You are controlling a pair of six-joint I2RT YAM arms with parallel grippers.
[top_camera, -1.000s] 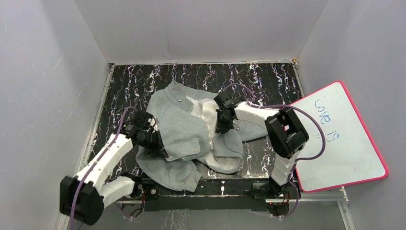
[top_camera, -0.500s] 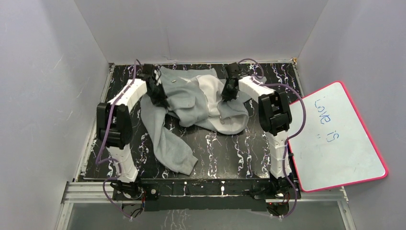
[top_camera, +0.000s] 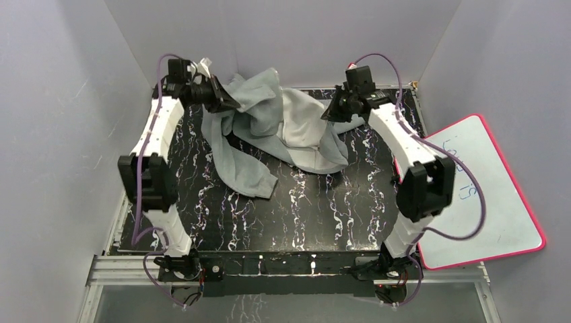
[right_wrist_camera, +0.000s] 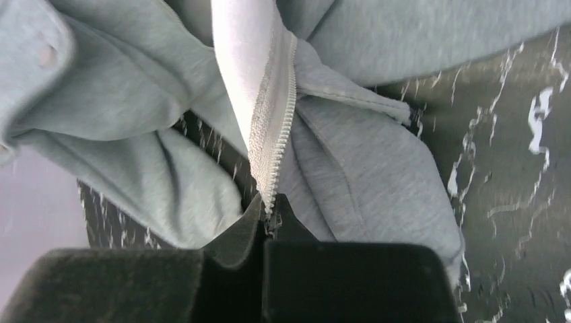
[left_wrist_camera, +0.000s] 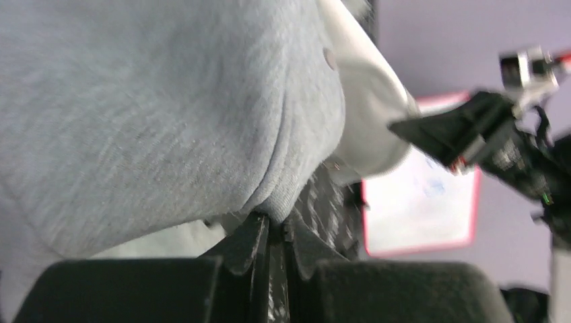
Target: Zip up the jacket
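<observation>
The light grey fleece jacket (top_camera: 259, 118) hangs stretched between both arms above the far part of the table, white lining (top_camera: 299, 124) showing, one sleeve (top_camera: 239, 165) trailing down onto the table. My left gripper (top_camera: 225, 99) is shut on a grey hem edge (left_wrist_camera: 286, 202) at the jacket's left. My right gripper (top_camera: 331, 111) is shut on the white zipper tape (right_wrist_camera: 275, 155) at the jacket's right. In the right wrist view the zipper teeth run up from between the jaws. The zipper slider is not visible.
The black marbled table (top_camera: 323, 202) is boxed by grey walls (top_camera: 67, 134) on three sides. A whiteboard with a pink frame (top_camera: 481, 195) leans at the right edge; it also shows in the left wrist view (left_wrist_camera: 421, 208).
Both arms have carried the jacket from the near table to the far side and raised it. It now hangs spread between the grippers instead of lying bunched.
</observation>
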